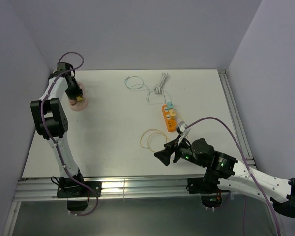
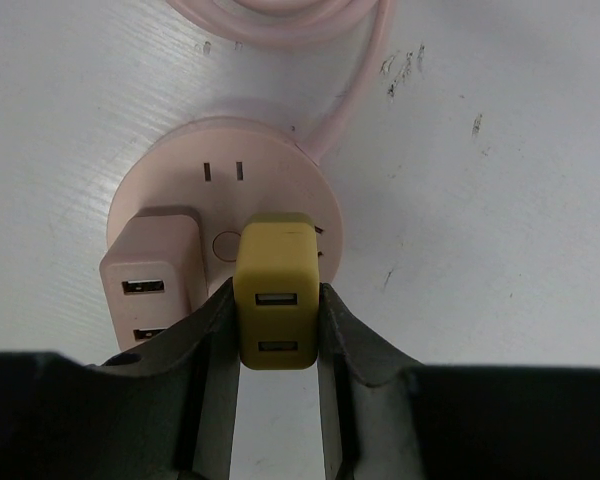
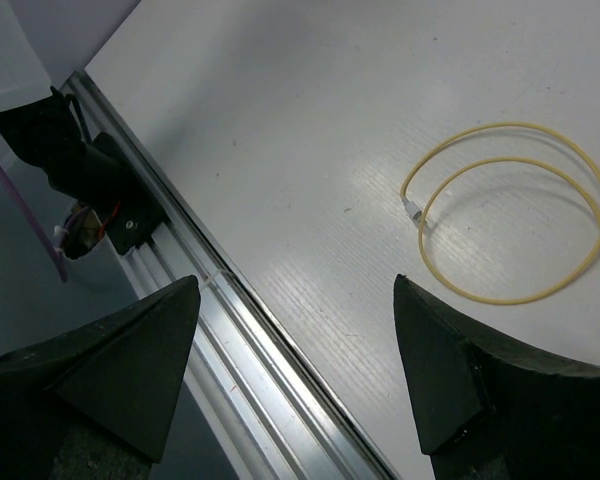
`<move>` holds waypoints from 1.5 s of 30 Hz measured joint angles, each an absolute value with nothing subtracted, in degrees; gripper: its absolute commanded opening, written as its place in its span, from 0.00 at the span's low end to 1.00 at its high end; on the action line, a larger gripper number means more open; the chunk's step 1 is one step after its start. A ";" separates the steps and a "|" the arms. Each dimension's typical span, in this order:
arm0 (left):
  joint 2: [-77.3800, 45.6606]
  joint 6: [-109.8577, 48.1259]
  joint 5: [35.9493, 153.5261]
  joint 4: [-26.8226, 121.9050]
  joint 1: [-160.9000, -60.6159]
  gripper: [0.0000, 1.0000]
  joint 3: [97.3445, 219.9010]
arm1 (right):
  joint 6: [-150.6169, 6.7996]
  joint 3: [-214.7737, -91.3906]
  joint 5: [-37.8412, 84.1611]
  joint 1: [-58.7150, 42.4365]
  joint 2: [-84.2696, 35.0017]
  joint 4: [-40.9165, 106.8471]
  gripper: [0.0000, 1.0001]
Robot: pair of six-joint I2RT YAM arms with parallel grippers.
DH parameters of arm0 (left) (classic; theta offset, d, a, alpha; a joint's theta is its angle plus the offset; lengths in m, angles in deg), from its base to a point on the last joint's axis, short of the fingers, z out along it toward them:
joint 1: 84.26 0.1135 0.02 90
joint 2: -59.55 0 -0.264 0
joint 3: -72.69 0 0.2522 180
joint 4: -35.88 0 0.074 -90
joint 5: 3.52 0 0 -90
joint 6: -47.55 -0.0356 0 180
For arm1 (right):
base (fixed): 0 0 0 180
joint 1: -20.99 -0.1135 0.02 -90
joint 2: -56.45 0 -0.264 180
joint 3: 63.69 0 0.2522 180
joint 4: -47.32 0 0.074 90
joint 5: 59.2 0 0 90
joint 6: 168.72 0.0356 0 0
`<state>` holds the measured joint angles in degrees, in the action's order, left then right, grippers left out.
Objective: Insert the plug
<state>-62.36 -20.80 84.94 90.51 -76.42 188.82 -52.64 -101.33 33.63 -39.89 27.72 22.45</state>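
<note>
My left gripper (image 2: 276,330) is shut on a yellow USB plug (image 2: 275,290) and holds it against the round pink power socket (image 2: 225,190) at the table's far left (image 1: 79,101). The plug's prongs are hidden behind its body. A pink adapter (image 2: 152,290) sits in the socket's left outlet. One free pair of slots shows at the socket's top. My right gripper (image 3: 295,300) is open and empty, hovering over the near table edge in the top view (image 1: 163,156).
A yellow cable loop (image 3: 520,210) lies left of the right gripper. An orange power strip (image 1: 169,117) with plugs and white and green cables (image 1: 160,84) lies mid-table. The metal rail (image 3: 230,330) runs along the near edge. The socket's pink cord (image 2: 365,70) curls away.
</note>
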 measured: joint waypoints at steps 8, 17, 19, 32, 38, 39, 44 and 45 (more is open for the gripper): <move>-64.24 -20.77 84.89 90.88 -76.42 0.00 190.46 | -52.64 -101.33 33.17 -39.89 27.76 22.47 0.85; -65.25 -20.73 84.65 91.73 -76.44 0.00 192.19 | -52.64 -101.33 33.11 -39.89 27.76 22.71 0.85; -65.57 -20.75 84.63 92.34 -76.49 0.00 192.75 | -52.64 -101.33 33.11 -39.89 27.76 22.86 0.84; -65.84 -23.86 76.83 95.42 -79.83 0.00 193.74 | -52.64 -101.33 32.74 -39.89 29.22 22.84 0.84; -65.90 -25.91 76.80 96.04 -80.03 0.00 193.74 | -52.62 -101.33 32.32 -39.89 29.44 22.84 0.84; -65.95 -26.24 77.26 96.01 -79.90 0.00 193.74 | -52.62 -101.33 32.28 -39.89 29.49 22.84 0.85; -66.36 -26.83 79.41 96.06 -78.83 0.00 194.11 | -52.64 -101.33 32.23 -39.89 29.49 22.86 0.84; -66.38 -26.92 79.69 95.97 -78.67 0.00 194.04 | -52.64 -101.33 32.23 -39.89 29.49 22.84 0.85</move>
